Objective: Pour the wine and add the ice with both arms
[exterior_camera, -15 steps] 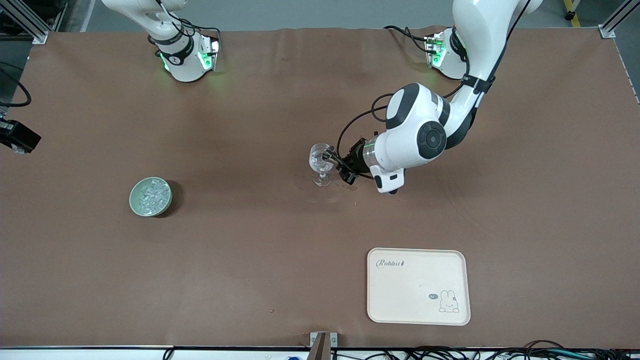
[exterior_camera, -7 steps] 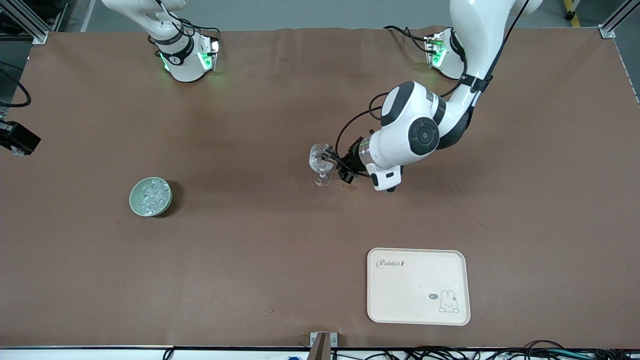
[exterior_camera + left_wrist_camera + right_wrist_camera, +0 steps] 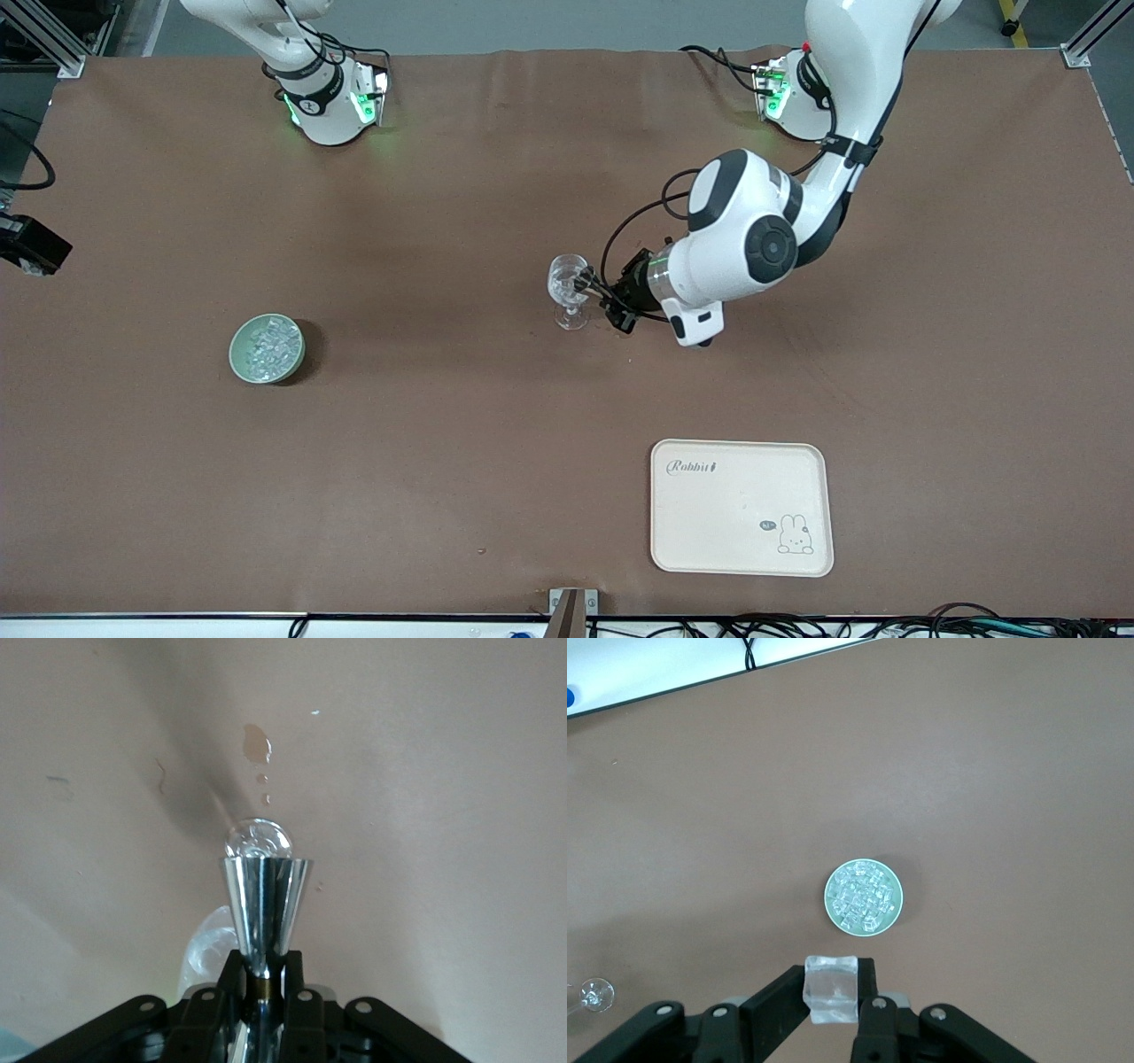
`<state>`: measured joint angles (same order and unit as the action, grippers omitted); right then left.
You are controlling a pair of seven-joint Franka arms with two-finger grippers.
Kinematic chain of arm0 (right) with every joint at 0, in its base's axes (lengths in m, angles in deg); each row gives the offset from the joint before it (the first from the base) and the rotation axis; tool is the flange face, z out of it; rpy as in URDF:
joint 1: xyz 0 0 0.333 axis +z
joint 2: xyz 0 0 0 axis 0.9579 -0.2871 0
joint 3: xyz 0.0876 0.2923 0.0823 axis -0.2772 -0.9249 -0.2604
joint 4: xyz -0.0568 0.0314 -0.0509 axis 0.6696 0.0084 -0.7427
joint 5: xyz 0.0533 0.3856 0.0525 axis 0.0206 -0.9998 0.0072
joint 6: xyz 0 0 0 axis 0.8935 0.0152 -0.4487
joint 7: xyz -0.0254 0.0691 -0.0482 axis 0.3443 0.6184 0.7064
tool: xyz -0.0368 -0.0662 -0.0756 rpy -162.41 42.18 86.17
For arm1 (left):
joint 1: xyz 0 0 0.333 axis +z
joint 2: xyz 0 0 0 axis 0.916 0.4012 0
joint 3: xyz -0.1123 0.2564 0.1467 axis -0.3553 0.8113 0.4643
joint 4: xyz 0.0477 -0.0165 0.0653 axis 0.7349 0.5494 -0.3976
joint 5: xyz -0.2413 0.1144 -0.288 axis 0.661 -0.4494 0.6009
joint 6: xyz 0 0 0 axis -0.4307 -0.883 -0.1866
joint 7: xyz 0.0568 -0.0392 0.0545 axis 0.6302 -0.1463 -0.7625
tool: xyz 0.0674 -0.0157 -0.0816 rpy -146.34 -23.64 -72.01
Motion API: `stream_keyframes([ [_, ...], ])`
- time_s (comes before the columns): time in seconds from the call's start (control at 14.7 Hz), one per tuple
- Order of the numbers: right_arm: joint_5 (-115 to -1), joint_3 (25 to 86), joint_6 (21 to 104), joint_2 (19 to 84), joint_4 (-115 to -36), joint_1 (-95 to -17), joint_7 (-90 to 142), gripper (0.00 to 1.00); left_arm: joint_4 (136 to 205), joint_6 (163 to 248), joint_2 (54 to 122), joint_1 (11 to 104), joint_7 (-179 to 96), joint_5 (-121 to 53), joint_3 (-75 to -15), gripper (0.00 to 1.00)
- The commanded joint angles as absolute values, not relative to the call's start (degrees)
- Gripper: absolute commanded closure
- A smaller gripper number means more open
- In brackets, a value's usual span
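The left gripper [image 3: 592, 289] sits low beside a stemmed wine glass [image 3: 568, 301] in the middle of the table, its jaws closed on a shiny metal tool [image 3: 265, 908] whose tip reaches the glass bowl. Small wet drops [image 3: 257, 742] mark the brown table [image 3: 443, 443] just past it. The right gripper [image 3: 833, 997] pinches a clear ice cube [image 3: 831, 989], high over a pale green bowl [image 3: 830, 889] heaped with ice [image 3: 865, 896]. A cream rabbit tray [image 3: 741, 507] lies well apart, nearer the front camera.

The brown table [image 3: 443, 461] carries a stemmed glass [image 3: 568, 292], green bowl [image 3: 267, 349] and cream tray [image 3: 741, 507].
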<state>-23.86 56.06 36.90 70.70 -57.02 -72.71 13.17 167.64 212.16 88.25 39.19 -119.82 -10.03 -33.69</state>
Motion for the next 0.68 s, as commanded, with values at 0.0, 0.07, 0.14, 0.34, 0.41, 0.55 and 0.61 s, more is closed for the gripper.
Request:
stream_keyframes([
  [0.0, -24.6, 55.9, 37.0, 71.3, -57.4, -72.8, 13.0, 0.97, 167.0, 209.7, 87.6, 41.4, -117.1, -3.7, -34.0, 1.00],
  [0.07, -24.6, 55.9, 37.0, 71.3, -57.4, -72.5, 12.6, 0.97, 167.0, 208.3, 87.5, 42.3, -114.8, -0.6, -34.0, 1.00],
  [0.14, -24.6, 55.9, 37.0, 71.3, -57.4, -72.0, 12.3, 0.97, 167.1, 207.1, 87.2, 43.1, -112.4, 2.2, -34.0, 1.00],
  [0.34, -24.7, 55.8, 36.6, 71.3, -57.4, -69.5, 10.1, 0.97, 167.1, 204.4, 87.2, 46.0, -107.6, 7.8, -34.0, 1.00],
  [0.41, -24.7, 55.9, 36.5, 71.3, -57.4, -67.9, 9.0, 0.97, 167.0, 203.7, 87.2, 46.8, -106.6, 9.0, -33.9, 1.00],
  [0.55, -25.2, 55.9, 37.1, 70.7, -57.4, -65.0, 6.2, 0.97, 167.0, 203.0, 87.5, 50.0, -105.5, 10.0, -34.0, 1.00],
  [0.61, -25.5, 55.9, 37.4, 70.3, -57.4, -63.3, 4.8, 0.97, 166.8, 202.0, 87.6, 51.6, -104.3, 10.8, -34.0, 1.00],
])
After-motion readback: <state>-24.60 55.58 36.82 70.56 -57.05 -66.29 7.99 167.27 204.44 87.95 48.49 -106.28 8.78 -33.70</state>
